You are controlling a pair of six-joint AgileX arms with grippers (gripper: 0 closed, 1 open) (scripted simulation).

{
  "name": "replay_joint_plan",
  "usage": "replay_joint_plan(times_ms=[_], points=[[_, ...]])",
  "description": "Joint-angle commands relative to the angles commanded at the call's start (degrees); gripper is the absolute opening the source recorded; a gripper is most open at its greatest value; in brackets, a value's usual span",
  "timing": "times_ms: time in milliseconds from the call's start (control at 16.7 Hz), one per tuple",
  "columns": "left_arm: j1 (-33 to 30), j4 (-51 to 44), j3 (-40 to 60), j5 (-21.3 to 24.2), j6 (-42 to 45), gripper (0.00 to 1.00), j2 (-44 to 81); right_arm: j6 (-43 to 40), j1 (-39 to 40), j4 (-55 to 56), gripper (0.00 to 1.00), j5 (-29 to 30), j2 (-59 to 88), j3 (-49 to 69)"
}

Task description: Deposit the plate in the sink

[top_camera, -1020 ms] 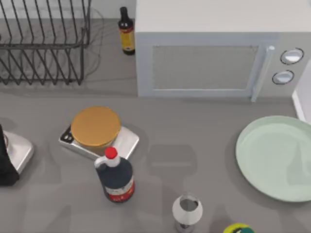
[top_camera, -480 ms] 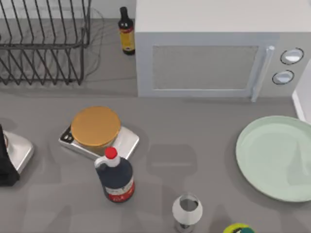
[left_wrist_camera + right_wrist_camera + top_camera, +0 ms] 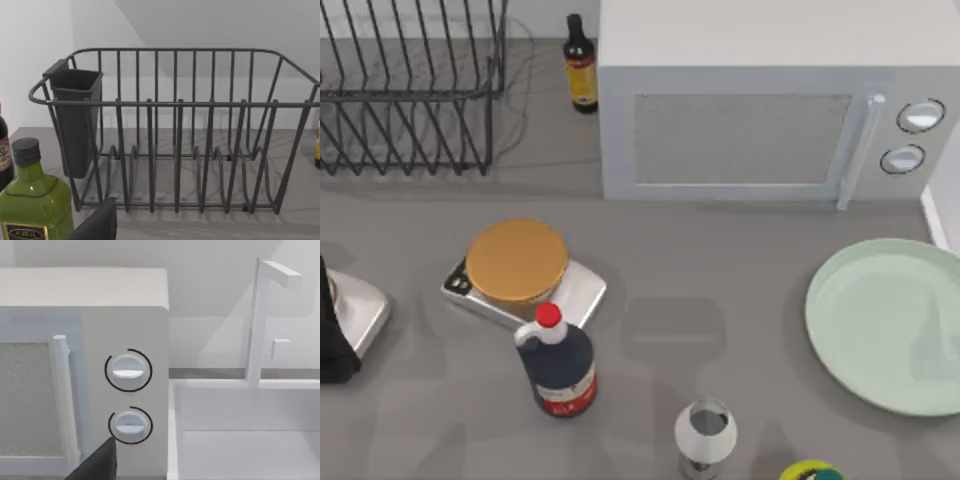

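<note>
Task not started. Plate [image 3: 888, 325] lies flat on the worktop [image 3: 720, 270] at its right side, untouched, just beside the sink [image 3: 932, 215] rim sliver. Sink basin [image 3: 245, 432] sits empty next to the microwave [image 3: 82, 370]. Claw state on either arm: cannot tell. Left: grasp, lift, carry over, release.

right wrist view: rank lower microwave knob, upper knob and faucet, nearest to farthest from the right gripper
From the right gripper:
1. Lower knob, on the microwave front, right beside the gripper.
2. Upper knob, just above the lower one.
3. Faucet, at the back of the sink, beyond the microwave.
The left gripper faces the dish rack.
</note>
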Motion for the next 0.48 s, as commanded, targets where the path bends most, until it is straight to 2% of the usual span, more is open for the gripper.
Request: replay_joint_plan(times_ms=[240, 480], points=[[0.0, 0.0, 0.0, 0.0, 0.0, 1.00, 0.0, 0.2, 0.2, -0.5, 1.00, 0.0, 0.6, 0.6], [0.0, 0.0, 0.0, 0.0, 0.0, 1.00, 0.0, 2.9, 2.8, -6.5, 1.00, 0.0, 9.0, 8.3]])
